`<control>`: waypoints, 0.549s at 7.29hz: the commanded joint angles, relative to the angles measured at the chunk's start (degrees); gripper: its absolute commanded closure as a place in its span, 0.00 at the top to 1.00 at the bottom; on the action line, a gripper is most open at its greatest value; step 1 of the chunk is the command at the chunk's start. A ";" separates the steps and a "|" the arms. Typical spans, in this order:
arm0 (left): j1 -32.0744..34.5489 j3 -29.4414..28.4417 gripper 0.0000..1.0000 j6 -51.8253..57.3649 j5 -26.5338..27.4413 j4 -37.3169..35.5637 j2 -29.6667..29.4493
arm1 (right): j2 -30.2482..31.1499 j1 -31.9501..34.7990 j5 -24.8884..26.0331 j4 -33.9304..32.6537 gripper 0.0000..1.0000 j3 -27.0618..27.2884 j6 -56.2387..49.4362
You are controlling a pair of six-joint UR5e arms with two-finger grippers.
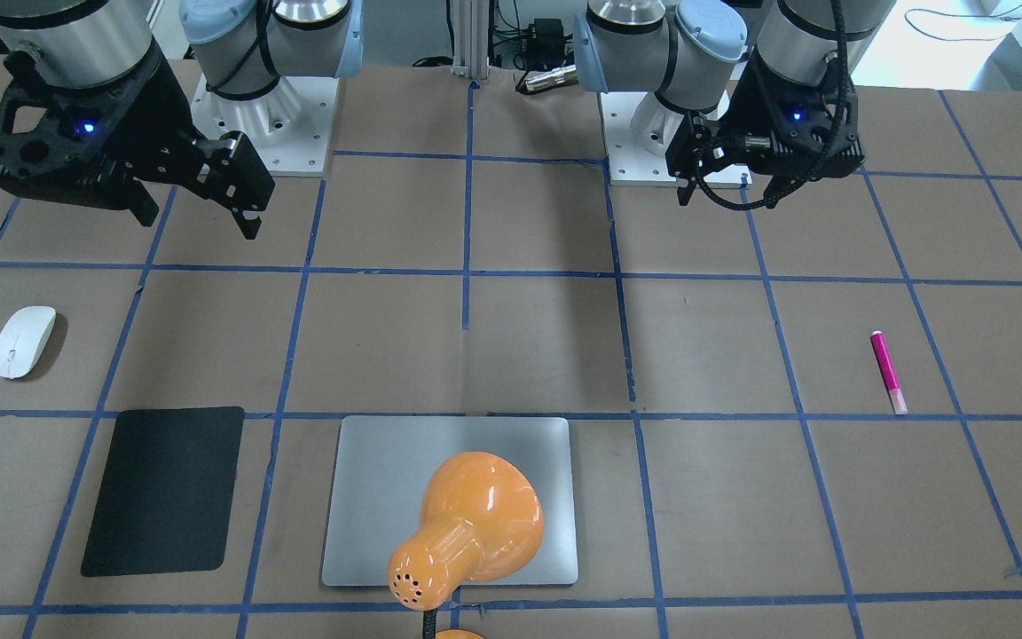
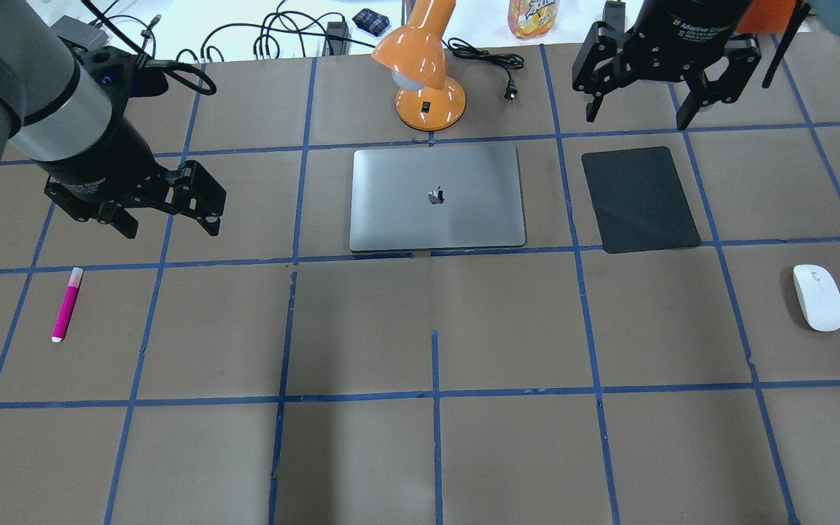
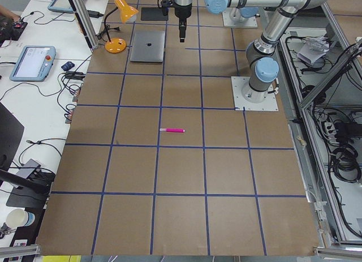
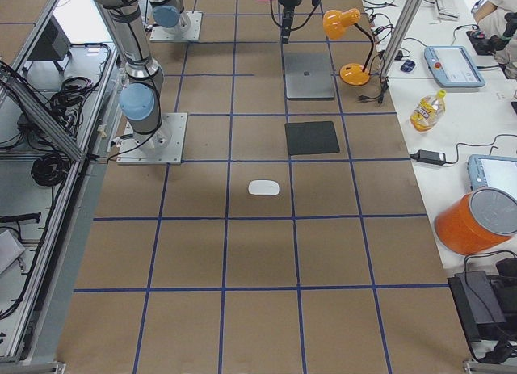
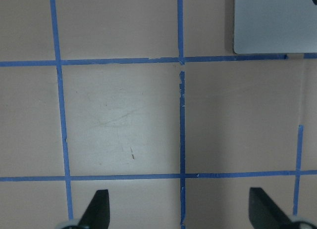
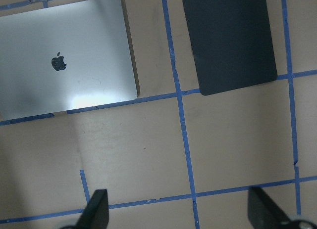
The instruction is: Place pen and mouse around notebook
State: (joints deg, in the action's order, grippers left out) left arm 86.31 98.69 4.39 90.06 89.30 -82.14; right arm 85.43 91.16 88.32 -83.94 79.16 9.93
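Note:
The pink pen [image 2: 67, 305] lies on the table's left part, below and left of my left gripper [image 2: 170, 227], which hovers open and holds nothing. The white mouse [image 2: 818, 297] rests far right. My right gripper [image 2: 637, 118] hangs open high above the table, just in front of a black mat [image 2: 639, 198]. The silver notebook [image 2: 436, 197] lies flat at centre back, and also fills the upper left of the right wrist view [image 6: 64, 56]. Only a corner of the notebook [image 5: 275, 21] shows in the left wrist view, with bare table between the fingertips [image 5: 96, 209].
An orange desk lamp [image 2: 427, 80] stands right behind the notebook, its shade leaning over it. A juice bottle [image 2: 533, 16] and cables lie beyond the far edge. Blue tape lines grid the brown table [image 2: 434, 437].

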 commanded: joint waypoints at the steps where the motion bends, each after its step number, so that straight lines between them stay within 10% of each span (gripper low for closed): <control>1: 0.00 0.01 1.00 0.09 -0.06 0.00 0.05 | 0.00 -0.02 0.01 0.00 1.00 0.03 0.00; 4: 0.00 1.93 1.00 0.27 0.12 -0.43 0.40 | -0.17 -0.46 0.71 0.18 1.00 -0.15 -0.70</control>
State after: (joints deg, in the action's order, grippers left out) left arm 86.31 99.30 4.56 89.98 89.24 -81.97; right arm 85.34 90.93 88.78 -83.82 79.06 9.49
